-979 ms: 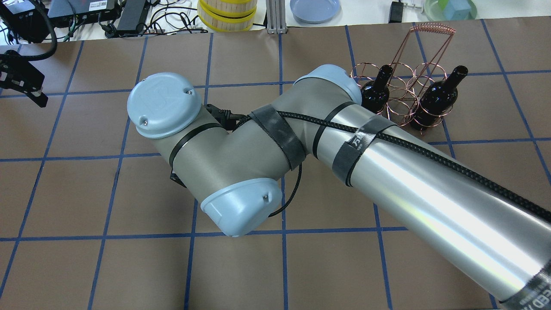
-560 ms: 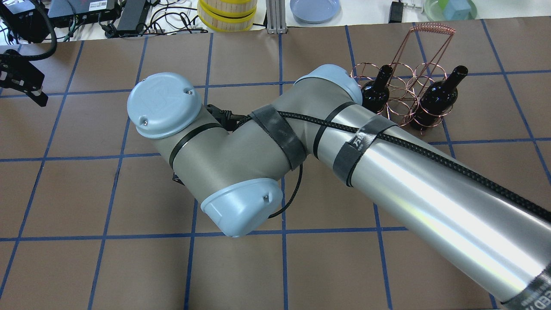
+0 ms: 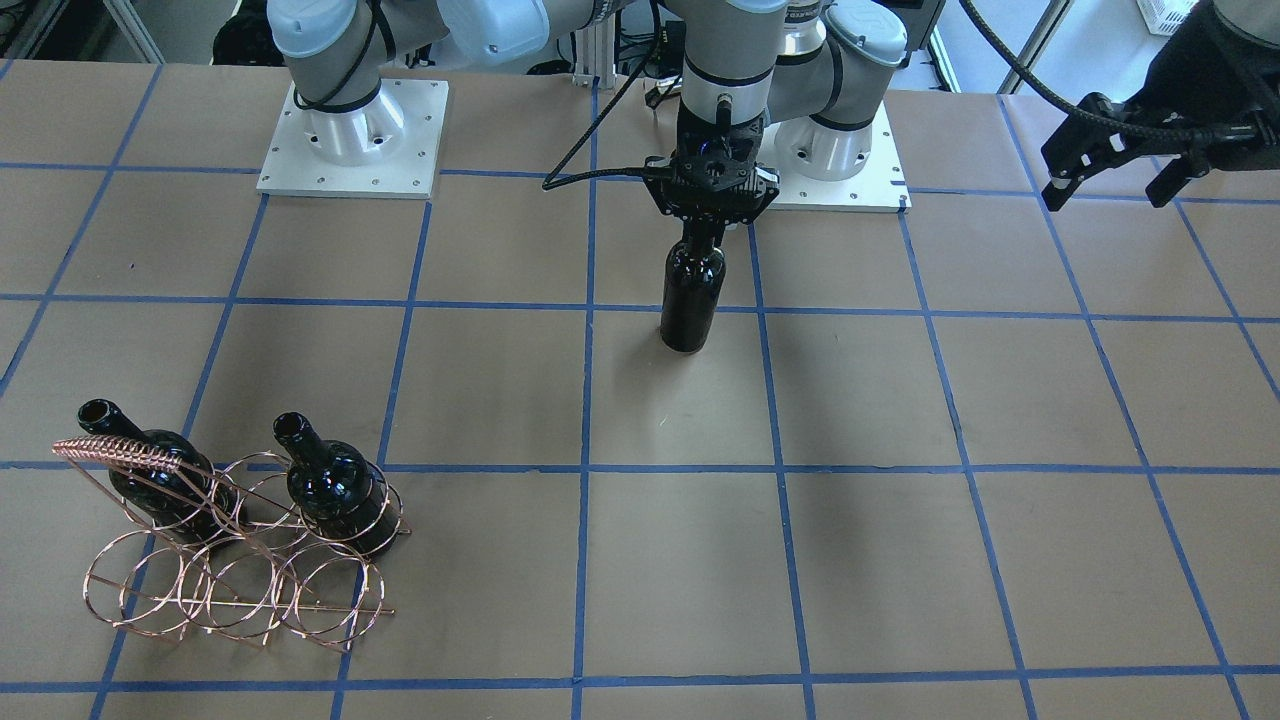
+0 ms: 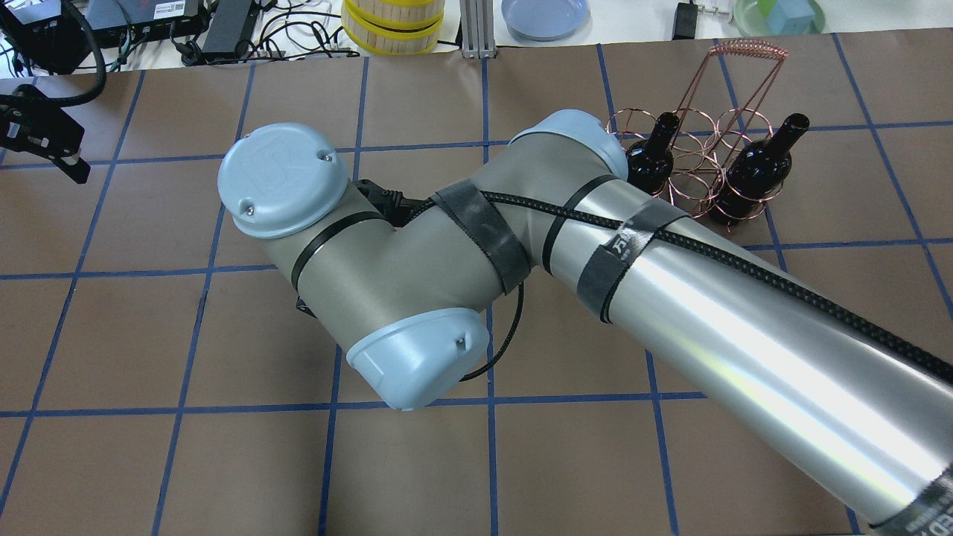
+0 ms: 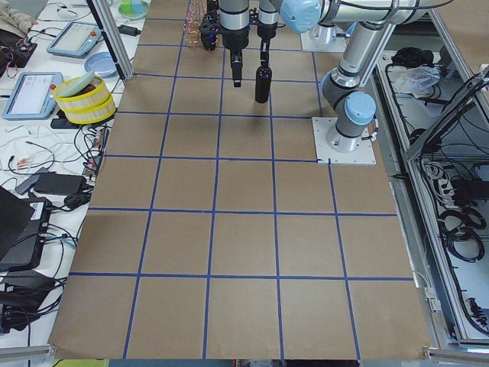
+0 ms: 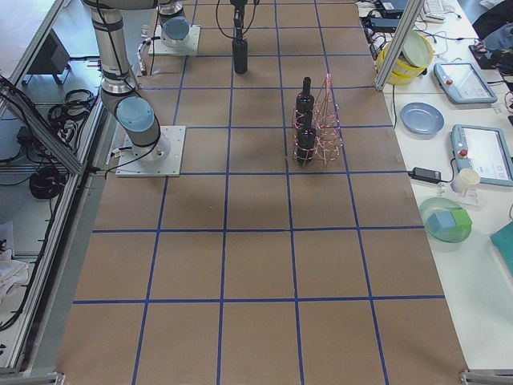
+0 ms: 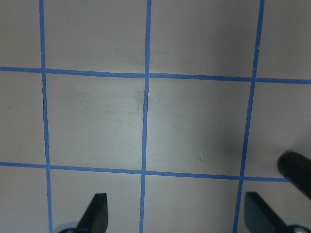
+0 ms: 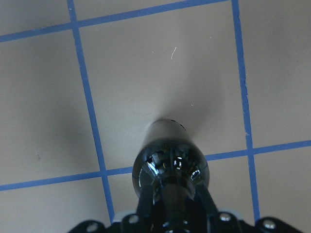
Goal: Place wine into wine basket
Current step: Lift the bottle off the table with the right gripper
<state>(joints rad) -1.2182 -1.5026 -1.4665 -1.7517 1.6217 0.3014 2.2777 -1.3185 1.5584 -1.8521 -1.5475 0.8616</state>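
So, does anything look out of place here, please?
Nothing stands out: two bottles stand in the basket, the third bottle is held upright by the right end effector, and the left end effector is open and empty.

Round the edges: a papered table and a busy side bench

Brown paper covers the table, squared off in blue tape. Along the far edge we've got a stack of yellow-rimmed round trays, and an aluminium post just beside it. Then come a blue plate, a black adapter and a green plate carrying a teal cube. Tangled cables lie to the left, and from the right-hand end there's a white cup near a tablet.
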